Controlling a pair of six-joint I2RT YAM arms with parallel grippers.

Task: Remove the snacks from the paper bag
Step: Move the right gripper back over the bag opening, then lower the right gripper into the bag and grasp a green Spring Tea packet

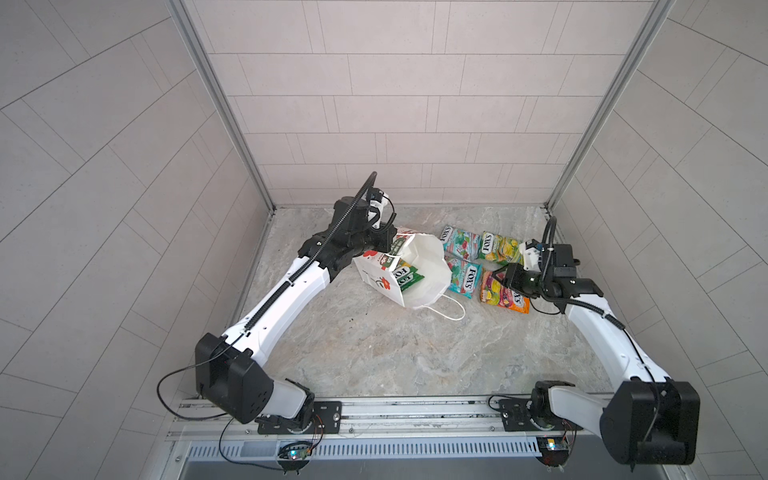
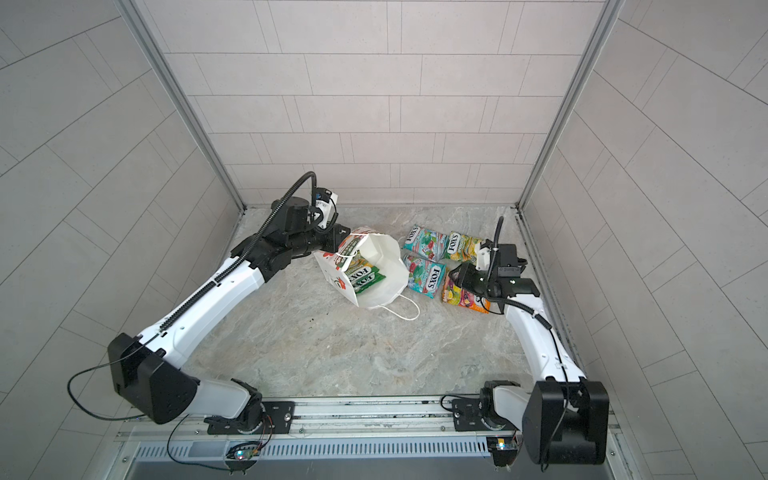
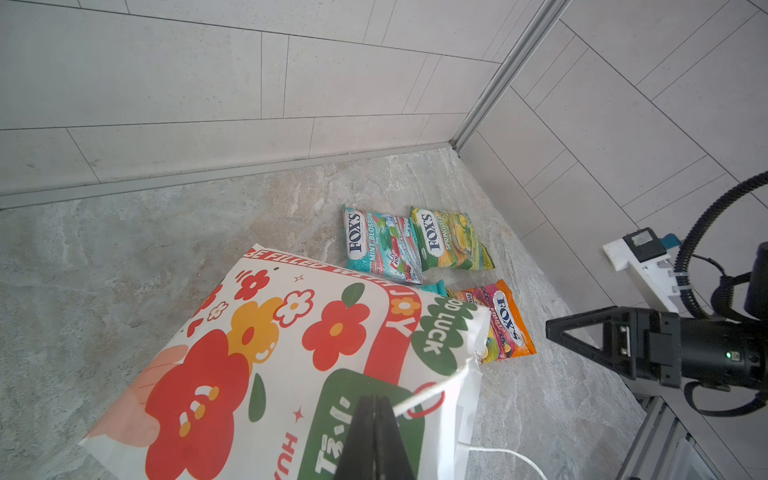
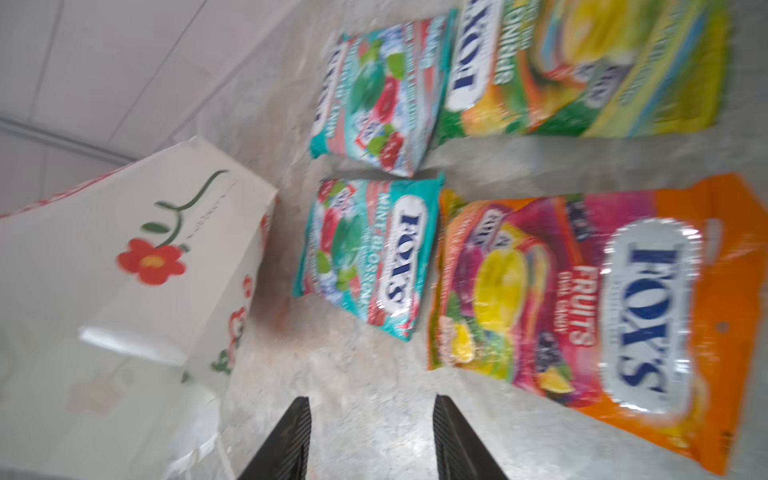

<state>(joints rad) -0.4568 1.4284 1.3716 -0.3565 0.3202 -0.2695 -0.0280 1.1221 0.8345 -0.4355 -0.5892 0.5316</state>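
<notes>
Left hand (image 3: 376, 436), fully closed, pinches the tilted paper bag (image 1: 428, 259) by its rope handle; two green snacks (image 1: 406, 277) lie inside, four loose snacks (image 1: 463, 281) on the tabletop (image 1: 374, 353) just beside it. Right hand (image 4: 372, 401), half open, holds nothing.

The left gripper (image 3: 374, 403) is pinching, jaws pressed together; the right gripper (image 4: 372, 399) is hovering with jaws parted.

The white paper bag (image 1: 428, 262), printed with red flowers, lies tipped over on the table (image 1: 374, 353), its mouth gaping open. Two green FOX'S packets (image 1: 406, 277) sit inside, overlapping. Just right of the bag, four more lie flat in a square: far teal packet (image 1: 460, 245), far green-yellow packet (image 1: 500, 248), near teal packet (image 1: 463, 281), orange-red packet (image 1: 490, 297).
</notes>
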